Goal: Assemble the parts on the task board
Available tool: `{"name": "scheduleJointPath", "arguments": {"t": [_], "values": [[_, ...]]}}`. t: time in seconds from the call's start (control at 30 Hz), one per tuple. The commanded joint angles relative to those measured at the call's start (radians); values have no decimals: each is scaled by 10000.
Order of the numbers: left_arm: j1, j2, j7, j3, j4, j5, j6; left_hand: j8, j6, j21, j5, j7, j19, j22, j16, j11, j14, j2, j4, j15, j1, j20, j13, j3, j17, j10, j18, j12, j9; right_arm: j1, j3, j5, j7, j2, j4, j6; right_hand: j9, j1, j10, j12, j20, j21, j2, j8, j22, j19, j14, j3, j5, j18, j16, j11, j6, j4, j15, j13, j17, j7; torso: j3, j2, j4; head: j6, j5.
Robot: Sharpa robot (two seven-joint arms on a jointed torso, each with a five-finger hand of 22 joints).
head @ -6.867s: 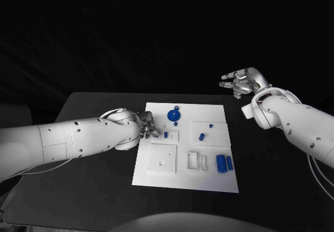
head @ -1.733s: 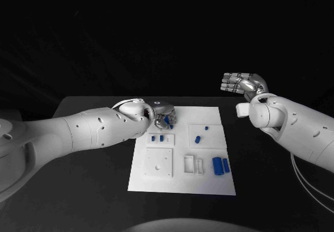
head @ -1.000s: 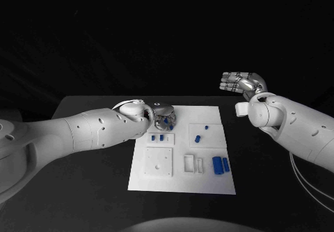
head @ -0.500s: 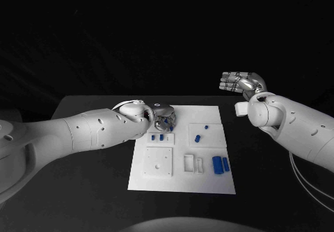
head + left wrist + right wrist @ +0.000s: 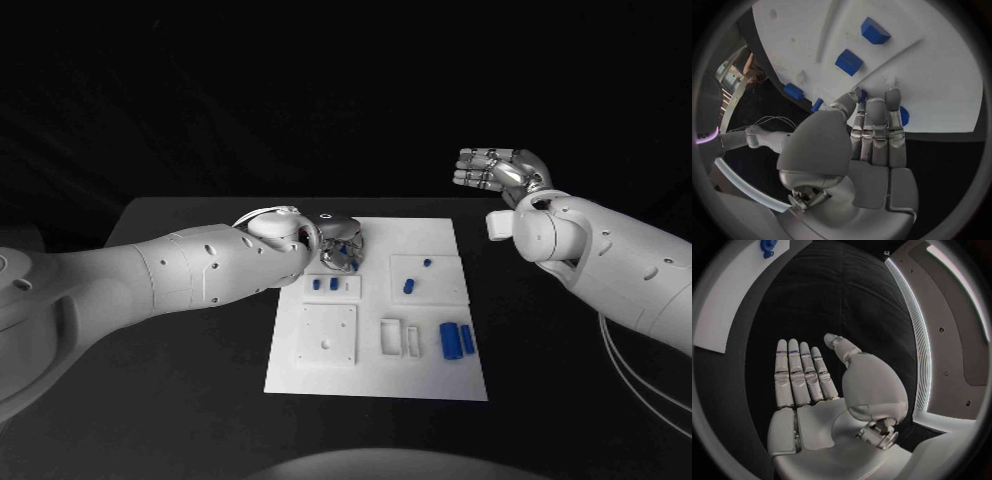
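Your left hand [image 5: 340,246] sits in the head view over the far left corner of the white task board [image 5: 433,375], fingers down on a round blue part [image 5: 348,252] you can barely see, while your right hand [image 5: 499,172] floats well off past the board's far right, open and holding nothing. In the left wrist view, the fingers [image 5: 877,125] are curled down towards the thumb with the blue part just under their tips, so I cannot tell if it is gripped. In the right wrist view, that hand's fingers are straight and bare, and I can read no writing anywhere.
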Motion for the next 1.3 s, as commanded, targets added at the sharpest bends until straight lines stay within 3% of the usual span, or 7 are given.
{"name": "scheduleJointPath", "arguments": {"t": [0.03,0.43,0.73,0.87,0.93,1.3], "values": [[-26,30,84,-2,-14,67,-94,-29,153,19,-7,-5,81,195,29,-10,66,110,-17,23,29,-10,0,-44,4,120,-42,-43,4,2,5,-153,146,-3,18,264,-6,-44,69,-52,-4,14,-32,-9,-13,69,56,31,39,109,-56,-2,74,8,8,-14,-9,-5,4,9,3,-4,-32],[-54,-3,124,-1,-2,163,-439,-31,520,253,20,45,77,216,88,-76,158,429,-431,34,245,-17,12,-170,30,597,17,-41,12,2,5,-319,162,1,37,302,-6,-44,75,-49,-6,18,-21,-9,-12,67,61,31,52,110,-53,-5,79,18,9,-14,-8,-7,-4,-10,9,-4,-20],[-87,-263,262,7,285,799,-847,-31,527,351,76,49,34,207,88,-68,166,465,-506,25,139,-25,11,-182,29,589,31,-40,12,2,5,-469,186,3,44,342,-5,-47,83,-49,-5,15,-18,-7,-13,56,74,30,61,104,-53,-8,93,28,9,-14,-8,-12,-8,-3,1,13,-8],[-90,-472,293,62,486,1278,-997,-31,530,361,91,51,39,205,88,-64,172,457,-512,26,126,-30,11,-179,29,593,33,-41,12,2,5,-534,196,-13,48,358,-5,-49,84,-50,-5,14,-18,-7,-13,53,76,29,63,102,-53,-9,95,30,10,-14,-8,-14,-10,-5,12,10,-31],[-89,-579,290,125,579,1540,-1021,-33,532,366,96,50,39,201,82,-63,172,451,-511,24,108,-34,10,-178,27,594,32,-41,11,2,5,-552,199,-22,47,365,-5,-49,84,-50,-5,14,-18,-7,-13,53,76,29,63,102,-53,-9,95,30,10,-14,-8,-14,-1,-12,23,5,-23],[-56,-1323,139,708,1220,2897,-414,-33,462,323,57,39,1,186,50,-47,105,367,-404,-9,16,-113,8,-231,43,514,-88,-42,10,1,4,-618,193,-61,24,396,-5,-49,84,-50,-5,14,-18,-7,-13,53,76,29,63,102,-53,-9,95,30,10,-14,-8,-14,5,-18,47,-39,-6]]}}
